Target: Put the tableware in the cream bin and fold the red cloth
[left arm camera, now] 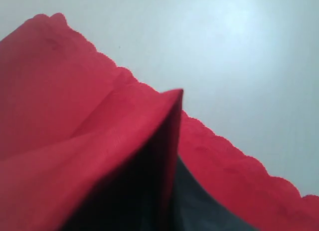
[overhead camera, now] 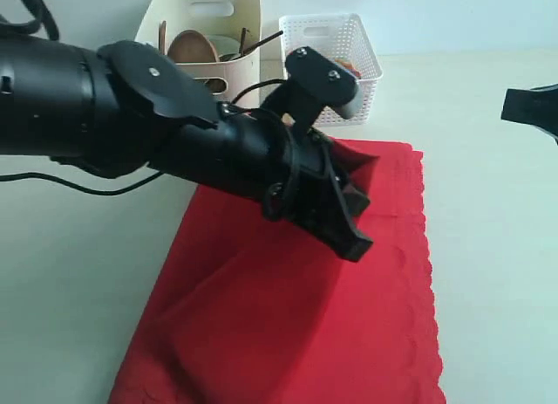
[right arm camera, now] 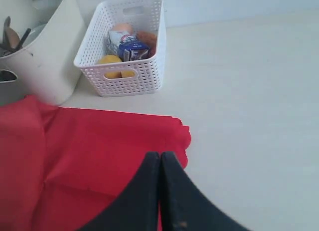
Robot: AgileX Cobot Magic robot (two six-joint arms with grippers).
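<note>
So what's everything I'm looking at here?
red cloth: one, bright red, spread on the table, one corner lifted
cream bin: one, cream, behind the cloth
brown plate: one, brown, in the bin
chopsticks: dark, sticking out of the bin
white basket: one, white lattice, beside the bin
carton: one, blue-white, in the basket
yellow piece: one, yellow, in the basket
table: one, pale
left fingers: black, pinching the lifted corner
right fingers: black, shut, empty

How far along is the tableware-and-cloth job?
Done: tableware, including a round brown plate, stands in the tall cream plastic bin. In hand: the left gripper pinches up part of the large red cloth. Left: lay it over and finish the fold. The right gripper is shut, empty.
</note>
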